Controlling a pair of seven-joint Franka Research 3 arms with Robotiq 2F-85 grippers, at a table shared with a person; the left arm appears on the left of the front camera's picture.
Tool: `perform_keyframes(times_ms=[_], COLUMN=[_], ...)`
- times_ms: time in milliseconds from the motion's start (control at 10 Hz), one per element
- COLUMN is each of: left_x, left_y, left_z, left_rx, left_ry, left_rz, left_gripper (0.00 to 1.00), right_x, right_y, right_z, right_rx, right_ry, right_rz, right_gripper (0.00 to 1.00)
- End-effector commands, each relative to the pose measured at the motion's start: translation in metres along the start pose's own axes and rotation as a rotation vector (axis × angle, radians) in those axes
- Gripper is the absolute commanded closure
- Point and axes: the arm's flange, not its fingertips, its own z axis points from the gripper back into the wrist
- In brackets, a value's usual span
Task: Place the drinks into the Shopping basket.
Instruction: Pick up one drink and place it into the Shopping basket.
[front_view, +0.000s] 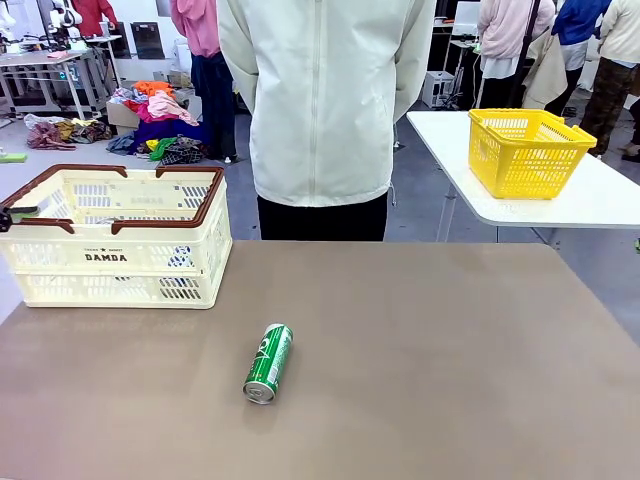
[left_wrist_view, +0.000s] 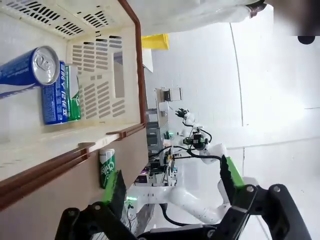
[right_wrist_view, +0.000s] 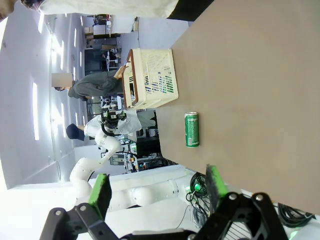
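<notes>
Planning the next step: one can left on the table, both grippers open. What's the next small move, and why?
Probably bring the left gripper down over the green can. The can lies on its side on the table, nearer the basket on the left, where blue cans already sit. The right gripper is open too.

Brown table (front_view: 440, 360): cream lattice Shopping basket (front_view: 115, 262) standing at far left corner; green can (front_view: 268, 362) lying on its side near middle, toward near edge, well apart from basket.
</notes>
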Motion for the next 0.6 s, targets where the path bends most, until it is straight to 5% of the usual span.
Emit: perform_keyframes(times_ms=[0, 500], left_x=[0.0013, 0.0013], left_y=[-0.0241, -0.0241], left_z=[0.0004, 0.0004], left_rx=[0.022, 0.022], left_ry=[-0.012, -0.012], left_rz=[0.013, 0.013], left_gripper=[0.0, 0.0], right_x=[0.0004, 0.0004], right_y=[0.0056, 0.0056], right_z=[-0.0005, -0.0005], right_rx=[0.024, 0.024], right_ry=[-0.007, -0.007], right_rz=[-0.017, -0.017], right_gripper=[0.0, 0.0])
